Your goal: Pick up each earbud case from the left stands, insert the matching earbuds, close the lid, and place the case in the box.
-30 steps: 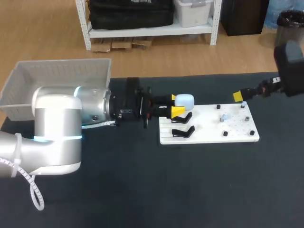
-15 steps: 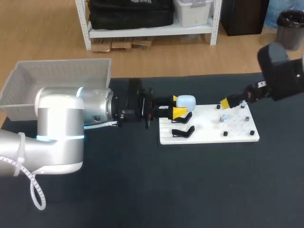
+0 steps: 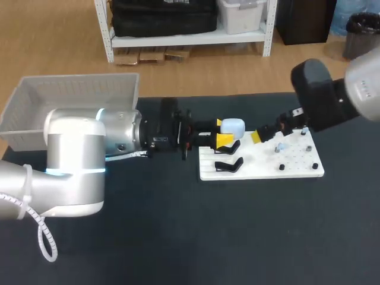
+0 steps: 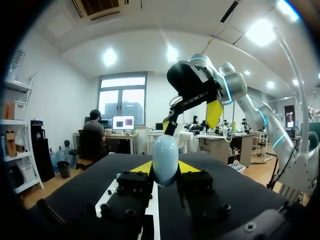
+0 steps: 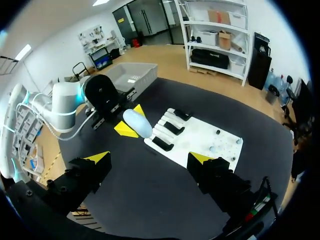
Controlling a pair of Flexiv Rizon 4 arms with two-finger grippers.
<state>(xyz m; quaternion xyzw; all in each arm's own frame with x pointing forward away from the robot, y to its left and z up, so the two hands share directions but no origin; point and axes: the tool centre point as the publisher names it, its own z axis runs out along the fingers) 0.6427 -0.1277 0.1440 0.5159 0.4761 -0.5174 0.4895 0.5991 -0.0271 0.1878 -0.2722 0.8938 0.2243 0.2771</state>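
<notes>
Earbud case [image 3: 232, 126], one, pale blue, sits clamped between the left hand's [image 3: 221, 132] yellow tips at the left end of the white board [image 3: 261, 169]. One dark worktop [image 3: 178, 237] carries one white box [image 3: 35, 95] far left. The board holds three black stands [image 5: 172, 128] and two pale earbuds [image 3: 280, 146]. The right hand [image 5: 150, 158] hangs over the board, fingers apart.

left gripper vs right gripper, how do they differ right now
The left gripper is shut on the case; the right gripper is open and empty. The left gripper sits at the stand end of the board, the right gripper over its middle. Both have yellow tips.
</notes>
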